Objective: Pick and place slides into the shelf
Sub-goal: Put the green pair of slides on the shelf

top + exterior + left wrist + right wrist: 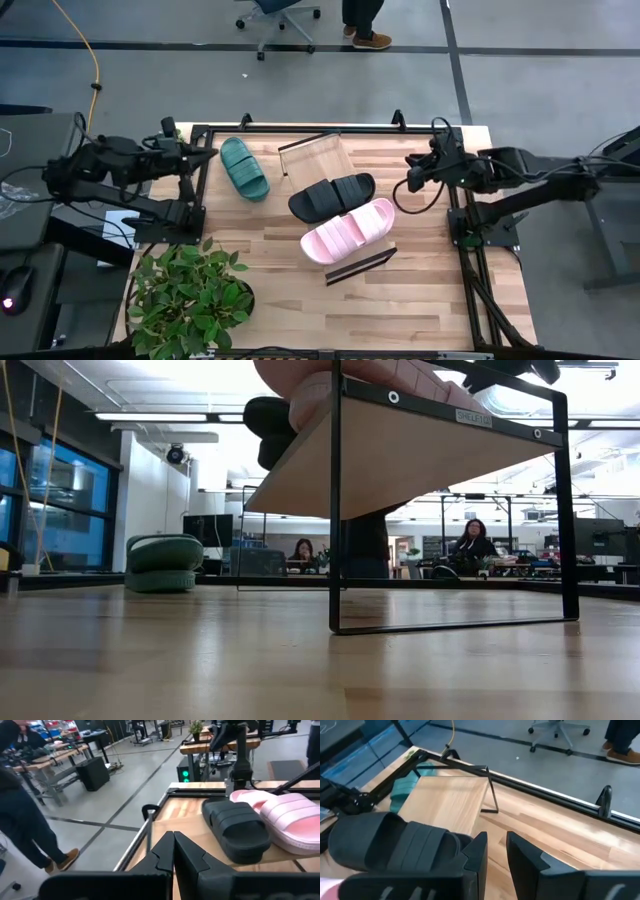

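Black slide (pixel 331 195) and pink slide (pixel 348 231) lie on the shelf (pixel 312 157); green slide (pixel 244 168) at ten o'clock. Left hand (pixel 210 153) closed, empty; right hand (pixel 402 186) slightly open, empty.

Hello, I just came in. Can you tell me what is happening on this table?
A two-armed robot is putting sandals on a small wooden shelf. The black sandal and the pink sandal already lie on it. The green sandal is on the table beside the shelf. The left gripper is shut and the right gripper slightly open; neither holds anything.
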Controlling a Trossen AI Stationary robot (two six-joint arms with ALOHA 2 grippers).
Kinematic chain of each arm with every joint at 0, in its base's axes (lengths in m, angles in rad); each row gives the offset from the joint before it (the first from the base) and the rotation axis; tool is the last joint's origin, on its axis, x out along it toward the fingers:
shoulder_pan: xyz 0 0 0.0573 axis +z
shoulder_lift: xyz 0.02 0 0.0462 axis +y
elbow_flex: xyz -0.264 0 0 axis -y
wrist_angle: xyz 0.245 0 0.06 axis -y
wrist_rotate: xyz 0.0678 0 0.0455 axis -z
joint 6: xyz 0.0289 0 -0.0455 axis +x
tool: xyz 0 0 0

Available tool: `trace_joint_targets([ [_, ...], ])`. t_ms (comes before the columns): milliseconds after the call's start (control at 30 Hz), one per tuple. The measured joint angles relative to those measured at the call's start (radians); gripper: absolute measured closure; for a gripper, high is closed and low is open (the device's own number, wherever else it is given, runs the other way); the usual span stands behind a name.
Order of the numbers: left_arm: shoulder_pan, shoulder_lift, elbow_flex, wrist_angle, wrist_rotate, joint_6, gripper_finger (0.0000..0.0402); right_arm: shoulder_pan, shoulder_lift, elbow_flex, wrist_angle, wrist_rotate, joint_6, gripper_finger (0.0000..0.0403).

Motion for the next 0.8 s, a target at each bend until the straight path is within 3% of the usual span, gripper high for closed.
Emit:
trace_joint_targets([
  [333,0.021,0.171,0.0,0.205,0.038,0.015,0.0401,-0.068,-0.074,0.0,0.024,-0.044,-0.11,0.0341],
  [533,0.228,0.254,0.0,0.294,0.285,0.046,0.0401,-0.09,-0.104,0.0,0.024,-0.067,-0.146,0.0341],
  [800,0.575,0.287,0.0,0.221,0.596,0.078,0.0401,-0.094,-0.116,0.0,0.024,-0.08,-0.149,0.0341],
])
